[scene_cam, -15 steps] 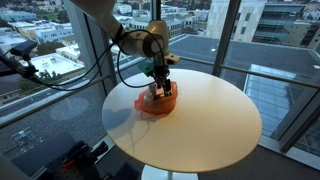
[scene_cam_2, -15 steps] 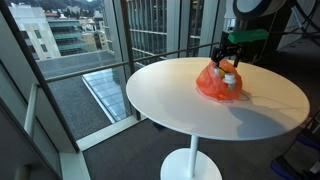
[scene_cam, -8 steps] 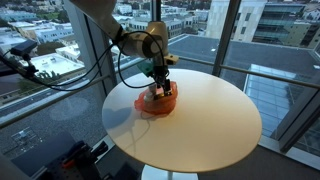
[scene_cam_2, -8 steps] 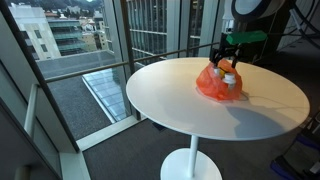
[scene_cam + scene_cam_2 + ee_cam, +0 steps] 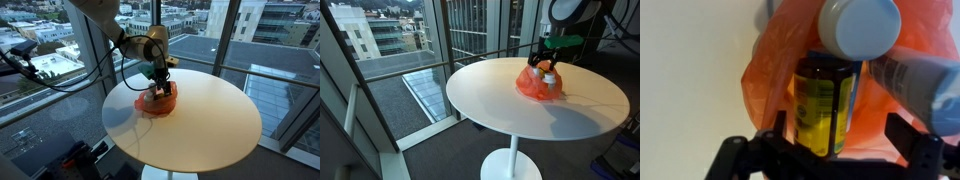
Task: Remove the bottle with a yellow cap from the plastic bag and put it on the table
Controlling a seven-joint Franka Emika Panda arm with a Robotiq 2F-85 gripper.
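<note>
An orange plastic bag (image 5: pixel 157 104) lies on the round white table (image 5: pixel 205 125); it also shows in the other exterior view (image 5: pixel 534 86). My gripper (image 5: pixel 160 86) hangs right over the bag, fingers down at its mouth (image 5: pixel 548 64). In the wrist view the gripper (image 5: pixel 840 140) is open. A dark bottle with a yellow label (image 5: pixel 826 105) lies between the fingers, close to the left one, still inside the bag (image 5: pixel 775 60). Its cap does not show. A second bottle with a white cap (image 5: pixel 860 25) lies beside it.
The table (image 5: pixel 490 100) stands next to tall glass windows with a railing (image 5: pixel 250 70) behind it. Cables and a stand (image 5: pixel 30 65) sit beyond the table's edge. Bare tabletop stretches away from the bag on all sides.
The gripper has shifted very slightly over the bag. The bag and bottles have not moved.
</note>
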